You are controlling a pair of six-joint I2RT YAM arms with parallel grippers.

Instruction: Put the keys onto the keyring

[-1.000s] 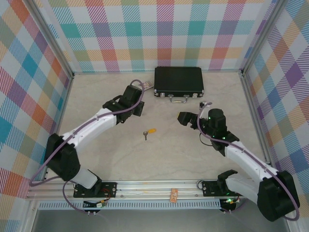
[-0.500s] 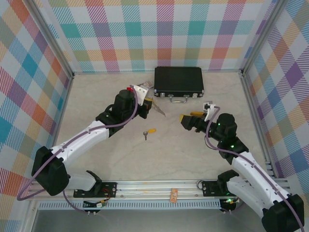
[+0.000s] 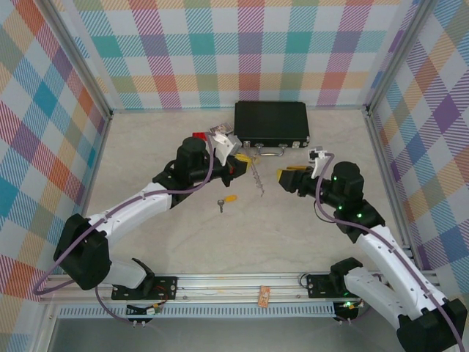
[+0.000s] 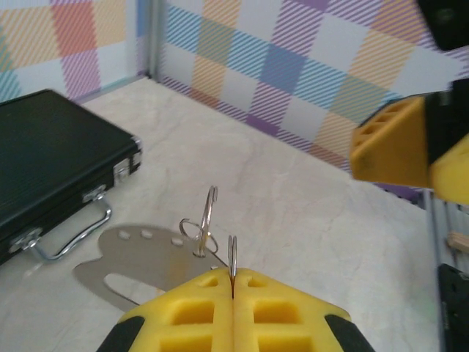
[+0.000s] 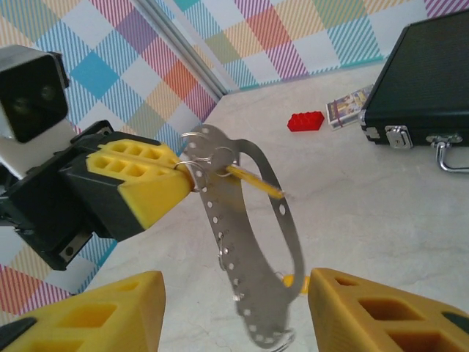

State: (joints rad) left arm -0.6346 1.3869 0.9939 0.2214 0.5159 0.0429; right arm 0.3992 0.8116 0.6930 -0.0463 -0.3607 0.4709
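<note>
A pale marble-look surface [image 3: 183, 242] inside checked walls, seen from above, with two white robot arms reaching in from the near edge to meet near the middle. A closed black case [image 3: 271, 122] lies at the far side. The left arm's tool [image 3: 238, 161] has its yellow pads pressed together. Its wrist view shows a thin wire ring pinched between them, part of the keyring [image 5: 217, 220], a flat grey oval loop of perforated metal hanging tilted in the air, clear of the surface. The right arm's tool [image 3: 286, 176] faces it. In its wrist view the two yellow fingers stand apart, one on each side of the loop's lower end, near it, with no contact I can make out. A small printed box [image 3: 220, 132] and a red block [image 3: 198, 136] sit by the case's left corner. One key [image 3: 226, 202], silver with a yellow head, lies on the surface just to the near side of the raised loop, with neither tool on it.

As a judgement, the task is partly done: the keyring is lifted and presented and the right tool looks placed to steady or take it, but only a yellow-headed key is on it, so picking up the key on the surface and threading it on is left to do
</note>
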